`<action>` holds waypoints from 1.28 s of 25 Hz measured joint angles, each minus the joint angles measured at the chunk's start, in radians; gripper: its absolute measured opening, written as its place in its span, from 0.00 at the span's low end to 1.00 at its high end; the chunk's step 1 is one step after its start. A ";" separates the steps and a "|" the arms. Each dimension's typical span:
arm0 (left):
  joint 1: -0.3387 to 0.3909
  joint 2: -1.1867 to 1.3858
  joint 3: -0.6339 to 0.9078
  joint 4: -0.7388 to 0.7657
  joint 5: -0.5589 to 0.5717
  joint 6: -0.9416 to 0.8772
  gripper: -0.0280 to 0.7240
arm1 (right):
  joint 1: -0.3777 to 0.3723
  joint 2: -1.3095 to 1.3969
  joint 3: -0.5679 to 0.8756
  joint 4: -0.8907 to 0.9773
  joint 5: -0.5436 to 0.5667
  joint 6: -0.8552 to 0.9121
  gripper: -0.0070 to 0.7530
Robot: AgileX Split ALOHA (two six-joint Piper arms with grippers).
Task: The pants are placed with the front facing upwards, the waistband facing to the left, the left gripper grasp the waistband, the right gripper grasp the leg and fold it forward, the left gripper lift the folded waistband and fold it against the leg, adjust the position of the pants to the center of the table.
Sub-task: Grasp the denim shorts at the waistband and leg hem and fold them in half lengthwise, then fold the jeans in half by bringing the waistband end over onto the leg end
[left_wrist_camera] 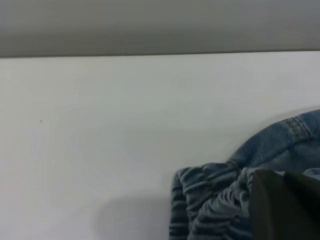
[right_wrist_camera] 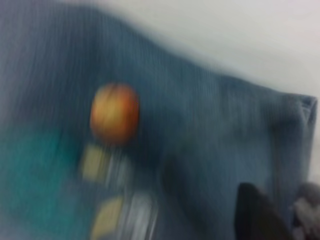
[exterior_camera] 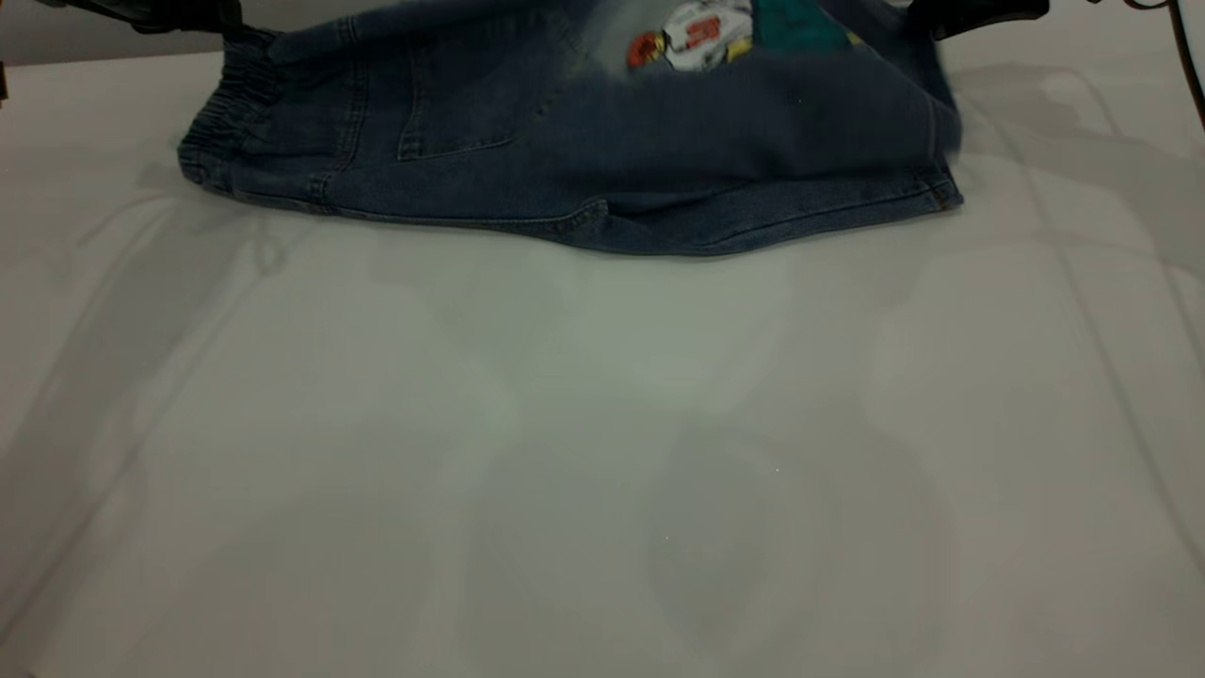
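**Trainee:** What surface does this figure show?

**Operator:** The table [exterior_camera: 602,452], a plain pale top, bare across its whole near half. The pants [exterior_camera: 565,141] lie at the far edge, well away from the centre where the task wants them.

**Trainee:** Which way are they lying?

**Operator:** The waistband [exterior_camera: 231,113] is at the exterior view's left, its gathers plain. The leg [exterior_camera: 828,122] runs to the right, its back turned up so that the cartoon print [exterior_camera: 697,36] shows. I judge the lengthwise fold to be in progress: the far edge is lifted, while the lower hem rests on the table.

**Trainee:** Where are your two claws?

**Operator:** The left gripper [exterior_camera: 155,14] sits at the upper left corner, just above the waistband. In the left wrist view a black finger [left_wrist_camera: 282,207] lies against the ruched denim, so I take it as clamped on the waistband. The right gripper [exterior_camera: 979,14] is at the upper right, over the leg's end. Its wrist view shows a dark fingertip [right_wrist_camera: 257,215] over denim, but I cannot tell whether that claw is closed.

**Trainee:** Why hold both ends?

**Operator:** So that I can carry the cloth over evenly; one end alone would probably twist it.
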 joint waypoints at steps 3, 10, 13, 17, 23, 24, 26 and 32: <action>0.000 0.000 0.000 0.000 -0.004 0.002 0.23 | 0.000 -0.001 0.000 0.000 -0.024 0.000 0.43; 0.000 0.000 0.000 0.000 -0.010 0.000 0.60 | 0.000 -0.002 0.000 0.005 -0.038 0.001 0.74; 0.000 0.000 0.001 0.000 -0.011 0.000 0.70 | 0.001 -0.002 0.000 0.017 -0.021 0.007 0.75; 0.000 0.000 0.001 -0.003 0.040 -0.009 0.73 | 0.002 -0.002 0.000 0.019 0.048 0.007 0.75; 0.074 0.000 0.001 -0.004 0.206 -0.110 0.74 | 0.003 -0.006 0.000 0.010 0.116 0.010 0.75; 0.088 0.000 0.001 -0.004 0.228 -0.114 0.74 | 0.003 -0.009 0.000 0.010 0.120 0.012 0.75; 0.120 0.000 0.001 -0.005 0.270 -0.114 0.74 | 0.003 -0.016 0.000 0.011 0.123 0.019 0.75; 0.139 -0.001 0.001 -0.057 0.319 -0.106 0.74 | 0.004 -0.025 0.000 0.012 0.125 0.020 0.75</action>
